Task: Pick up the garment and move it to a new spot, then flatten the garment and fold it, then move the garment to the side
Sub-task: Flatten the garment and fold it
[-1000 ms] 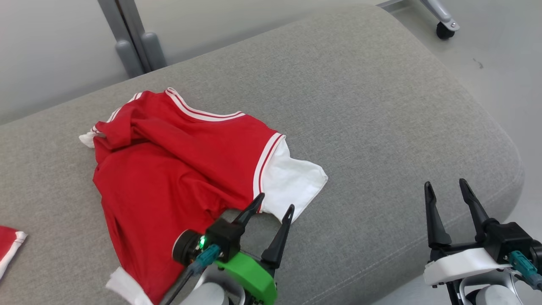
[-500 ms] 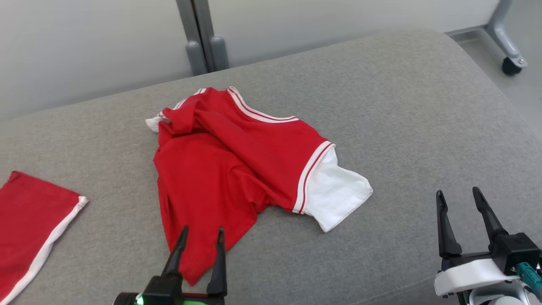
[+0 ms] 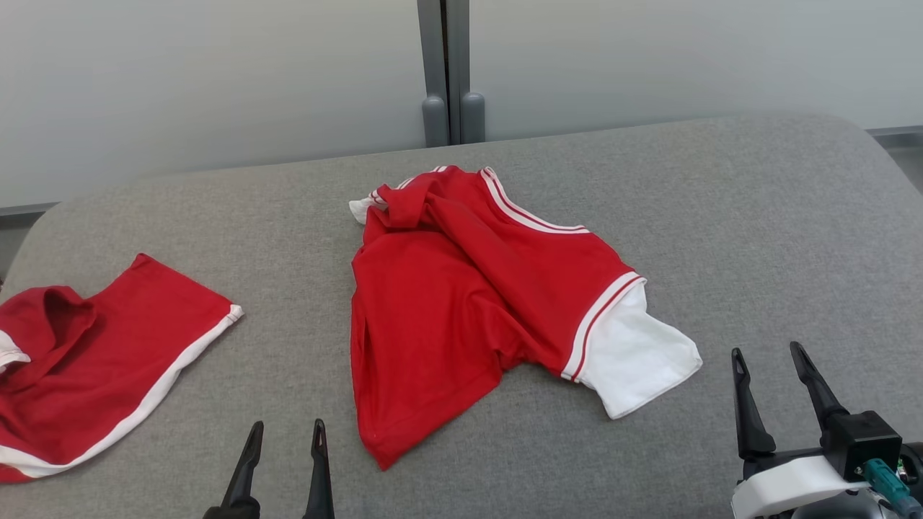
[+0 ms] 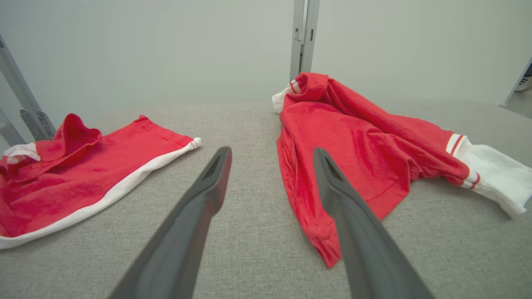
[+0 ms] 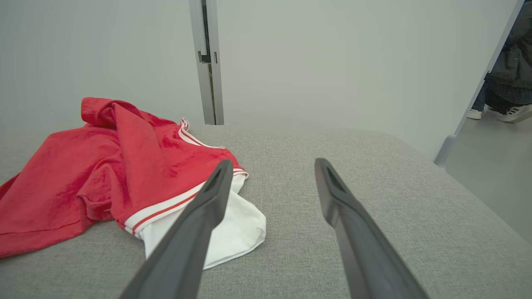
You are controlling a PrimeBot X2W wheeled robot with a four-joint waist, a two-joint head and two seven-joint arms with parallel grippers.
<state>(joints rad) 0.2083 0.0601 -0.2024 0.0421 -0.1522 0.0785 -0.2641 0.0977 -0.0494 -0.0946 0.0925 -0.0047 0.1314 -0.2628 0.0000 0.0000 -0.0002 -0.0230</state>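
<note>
The red garment (image 3: 461, 303), trimmed in white with one white sleeve, lies crumpled on the middle of the grey cushion (image 3: 757, 216), and another red piece (image 3: 108, 346) lies well apart at its left. The left gripper (image 3: 287, 425) hovers near the garment's near hem, jaws spread wide and empty. The right gripper (image 3: 766, 351), near the white sleeve, likewise has its jaws wide apart, holding nothing.
</note>
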